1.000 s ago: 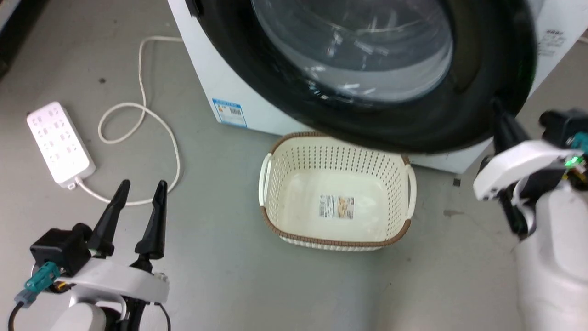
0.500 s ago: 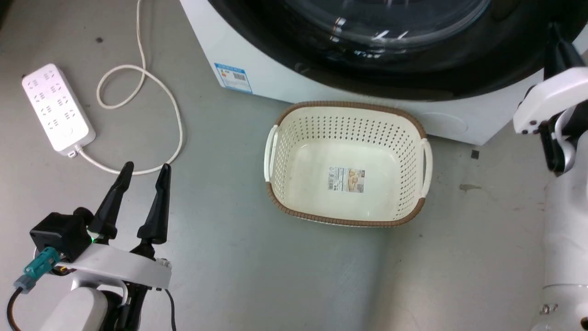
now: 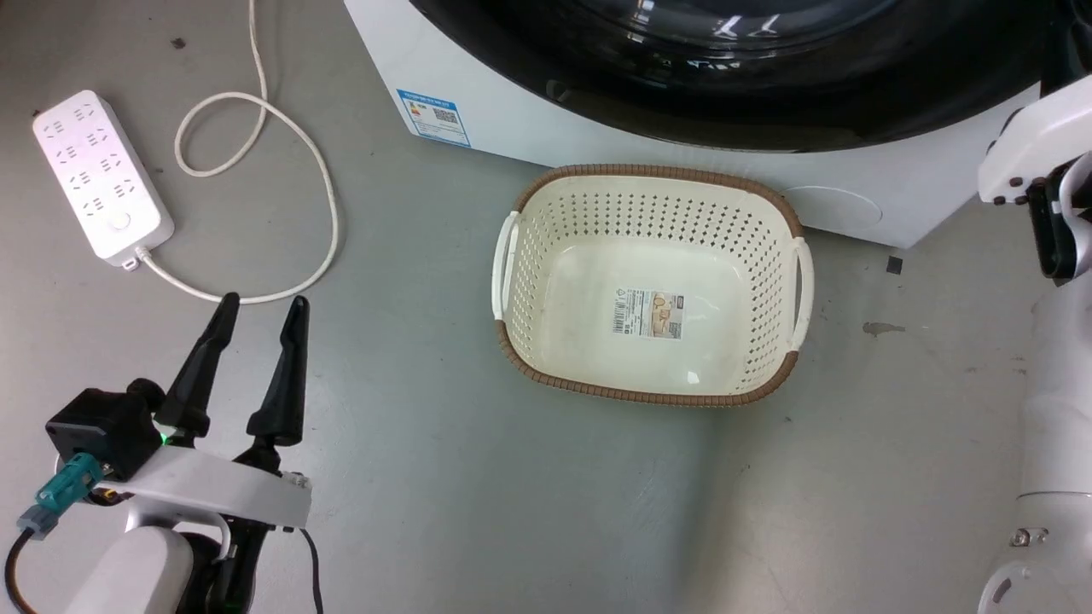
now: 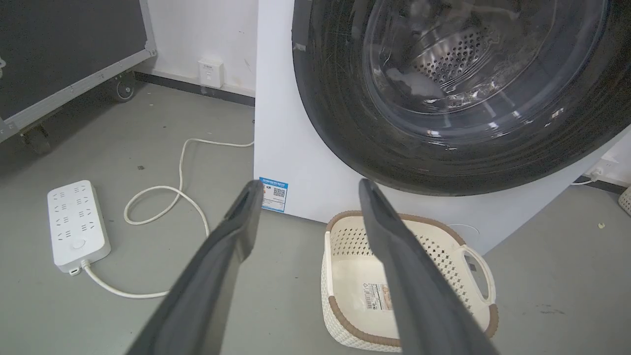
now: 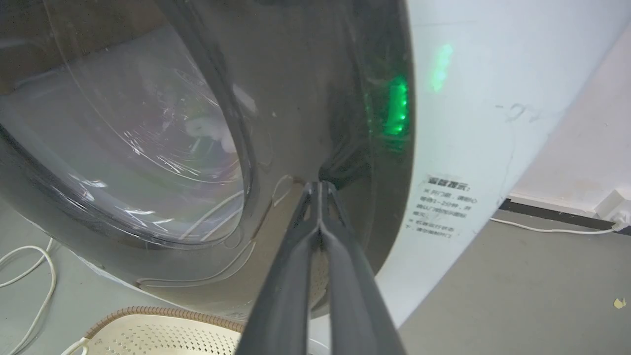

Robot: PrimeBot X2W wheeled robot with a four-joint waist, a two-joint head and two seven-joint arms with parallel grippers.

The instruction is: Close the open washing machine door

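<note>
R pincer (image 5: 319, 186) tips together, at washing machine door (image 5: 300, 84) rim.

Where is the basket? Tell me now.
In the head view, the basket sits on the floor at centre, close in front of the washer and below its door, with the power strip well off to the robot's left.

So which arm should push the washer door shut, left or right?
Right, probably. The right claw is shut, with its tips at the black rim of the washing machine door. The left claw hangs open low over the floor, well short of the door.
</note>
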